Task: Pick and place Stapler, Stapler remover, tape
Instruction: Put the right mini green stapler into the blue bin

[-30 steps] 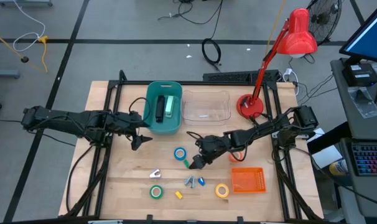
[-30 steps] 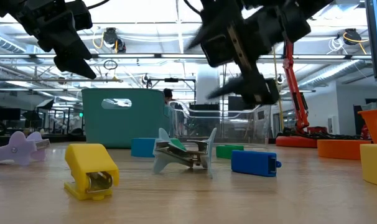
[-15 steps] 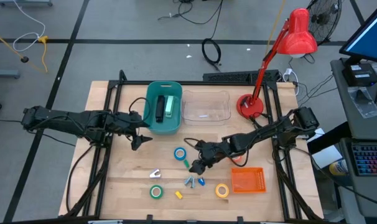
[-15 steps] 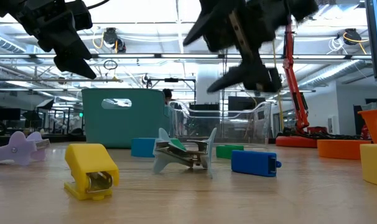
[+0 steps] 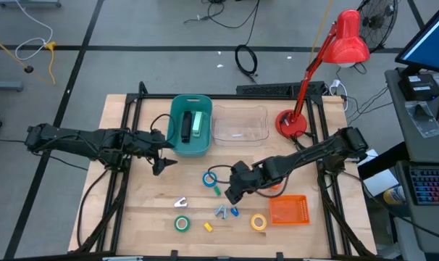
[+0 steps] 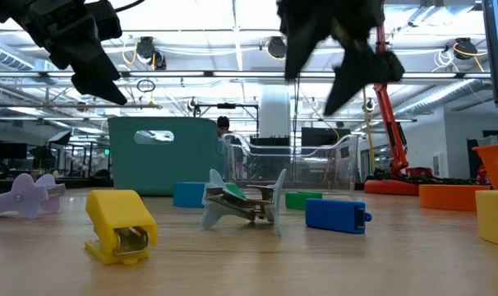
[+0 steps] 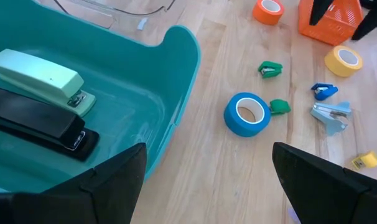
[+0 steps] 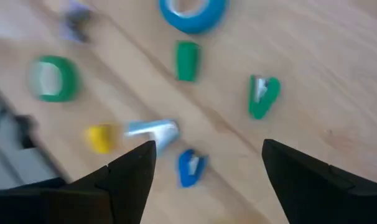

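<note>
No brand, label or writing can be read on anything here.

The table [image 5: 151,210] is pale wood on a black frame, filling the lower middle of the high view; grey floor with cables lies around it, and a red desk lamp [image 5: 328,58] stands at its upper right corner. The low view looks across the boards into a large hall with ceiling pipes and lights.

The left gripper [image 5: 164,161] hangs left of centre in the high view, just below the teal bin [image 5: 177,109], its jaws spread wide and holding nothing. In that bin lie a black stapler [image 5: 185,128] and a pale green stapler [image 5: 198,123] side by side.

The right gripper [image 5: 232,194] hovers at the middle of the high view, jaws released and empty, above the small items. Below it in the frame lie a silver-blue stapler remover [image 5: 221,212] and a small blue stapler remover [image 5: 235,212]; a yellow one [image 5: 208,227] sits lower still.

The blue tape [image 5: 209,179] lies just left of the right gripper, the green tape [image 5: 181,223] at lower left, the yellow tape [image 5: 258,222] beside the orange basket [image 5: 288,209]. The orange-red tape [image 7: 267,10] shows in the upper right of the left wrist view.
</note>
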Robot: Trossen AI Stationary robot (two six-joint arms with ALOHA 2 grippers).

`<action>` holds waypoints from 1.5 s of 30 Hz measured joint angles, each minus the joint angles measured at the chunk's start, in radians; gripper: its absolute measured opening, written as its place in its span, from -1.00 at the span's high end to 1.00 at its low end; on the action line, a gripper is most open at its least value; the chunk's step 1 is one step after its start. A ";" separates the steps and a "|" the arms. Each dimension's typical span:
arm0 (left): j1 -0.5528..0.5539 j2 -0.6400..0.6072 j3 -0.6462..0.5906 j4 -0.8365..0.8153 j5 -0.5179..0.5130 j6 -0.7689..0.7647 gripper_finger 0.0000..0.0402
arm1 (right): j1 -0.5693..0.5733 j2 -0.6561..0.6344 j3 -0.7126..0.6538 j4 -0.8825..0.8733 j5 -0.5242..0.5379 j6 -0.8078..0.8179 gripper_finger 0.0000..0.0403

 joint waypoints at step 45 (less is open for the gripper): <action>0.000 0.000 0.000 -0.006 -0.009 0.006 -0.75 | -0.072 0.215 -0.026 0.035 -0.013 -0.100 -0.44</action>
